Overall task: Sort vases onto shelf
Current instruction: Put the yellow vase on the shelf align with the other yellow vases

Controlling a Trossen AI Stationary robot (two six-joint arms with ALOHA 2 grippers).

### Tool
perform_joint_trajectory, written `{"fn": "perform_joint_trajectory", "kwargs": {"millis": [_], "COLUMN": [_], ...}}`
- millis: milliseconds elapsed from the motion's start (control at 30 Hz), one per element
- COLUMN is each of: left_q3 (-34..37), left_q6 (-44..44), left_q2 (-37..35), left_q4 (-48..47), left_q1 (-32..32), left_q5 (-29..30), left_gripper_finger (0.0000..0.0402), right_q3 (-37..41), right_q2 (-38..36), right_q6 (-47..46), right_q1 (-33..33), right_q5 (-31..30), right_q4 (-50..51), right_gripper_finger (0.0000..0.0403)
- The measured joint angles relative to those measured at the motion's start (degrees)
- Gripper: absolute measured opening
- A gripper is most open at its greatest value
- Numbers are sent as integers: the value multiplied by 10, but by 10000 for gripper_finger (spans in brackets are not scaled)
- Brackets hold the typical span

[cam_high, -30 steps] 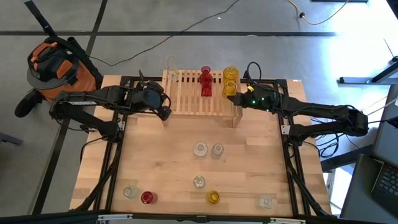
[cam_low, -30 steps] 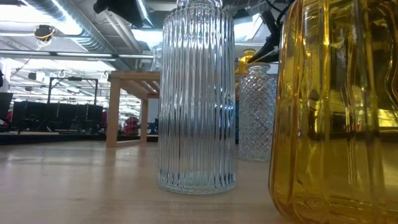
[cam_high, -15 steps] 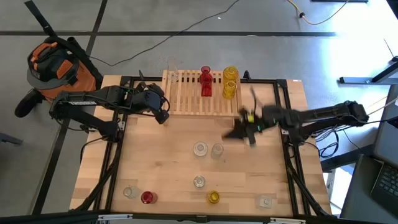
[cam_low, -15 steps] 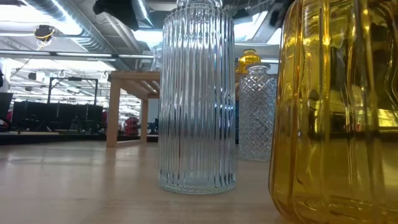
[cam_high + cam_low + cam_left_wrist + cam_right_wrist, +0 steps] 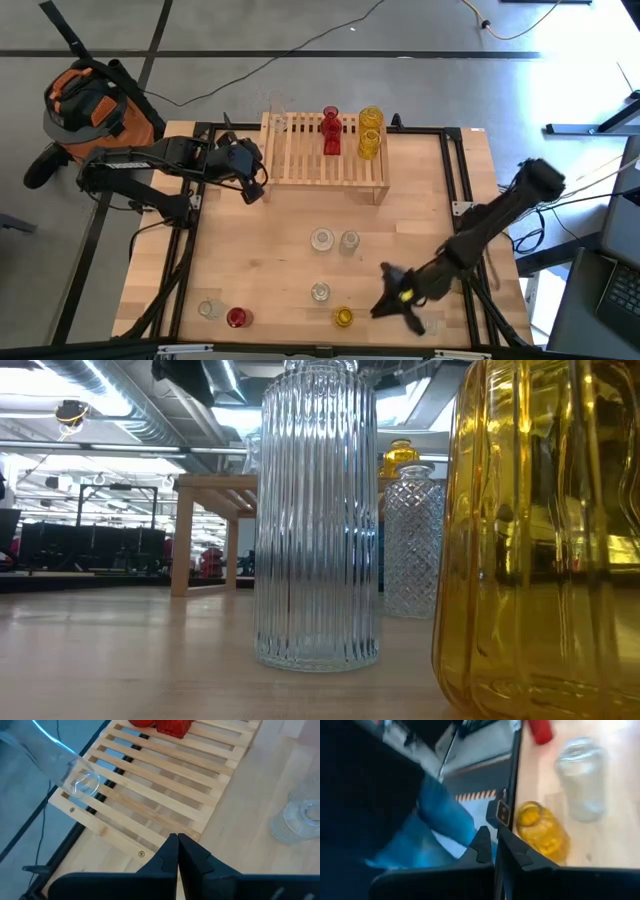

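Grey floor lies all around the wooden table [image 5: 260,260], and an orange and black bag [image 5: 85,105] sits on that floor past the far left corner. At the far side of the table stands the shelf [image 5: 325,155], a low rack of pale slats. On it I can see a red vase [image 5: 331,131] and a yellow vase [image 5: 370,131] side by side, and a clear vase [image 5: 276,115] near its left end. My left gripper [image 5: 252,190] hangs just beside the left end of the shelf, with my two fingers pressed together and nothing between them — my wrist camera shows the slats right in front of them. My right gripper [image 5: 392,303] is low over the near side of the table, close to a small yellow vase [image 5: 343,317] and a clear vase [image 5: 319,292]. Those fingers are pressed together too, and they hold nothing. Two more clear vases [image 5: 334,240] stand near the middle of the table. At the near left corner stand another red vase [image 5: 236,318] and a clear one [image 5: 209,309]. In my right wrist camera I also see a person's blue trouser leg [image 5: 440,815] beyond the table edge.
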State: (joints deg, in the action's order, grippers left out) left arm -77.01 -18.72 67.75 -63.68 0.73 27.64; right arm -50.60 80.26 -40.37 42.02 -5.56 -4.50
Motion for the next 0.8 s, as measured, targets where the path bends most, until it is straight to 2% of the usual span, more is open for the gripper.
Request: {"fn": "perform_joint_trajectory", "kwargs": {"millis": [100,167,300,433,533,667,800], "left_q3": [0,0,0,0,0,0,0], "left_q6": [-1,-5,-22,-35,-33,-33,-33], "left_q2": [0,0,0,0,0,0,-5], "left_q4": [-1,-2,-4,-5,-4,-9,-19], "left_q1": [0,0,0,-4,-5,-5,-5], "left_q5": [0,-3,-18,-21,-21,-21,-21], "left_gripper_finger": [0,0,0,0,0,0,0], "right_q3": [-40,-61,-77,-77,-76,-76,-76], "right_q2": [70,106,130,129,136,159,184], "right_q6": [63,102,118,120,136,159,169], "right_q1": [0,0,-4,-5,-4,-7,-23], "right_q5": [25,30,-11,-23,-50,-78,-78], "right_q4": [-4,-4,1,17,18,15,4], "right_gripper_finger": [22,51,140,236,292,329,334]}}
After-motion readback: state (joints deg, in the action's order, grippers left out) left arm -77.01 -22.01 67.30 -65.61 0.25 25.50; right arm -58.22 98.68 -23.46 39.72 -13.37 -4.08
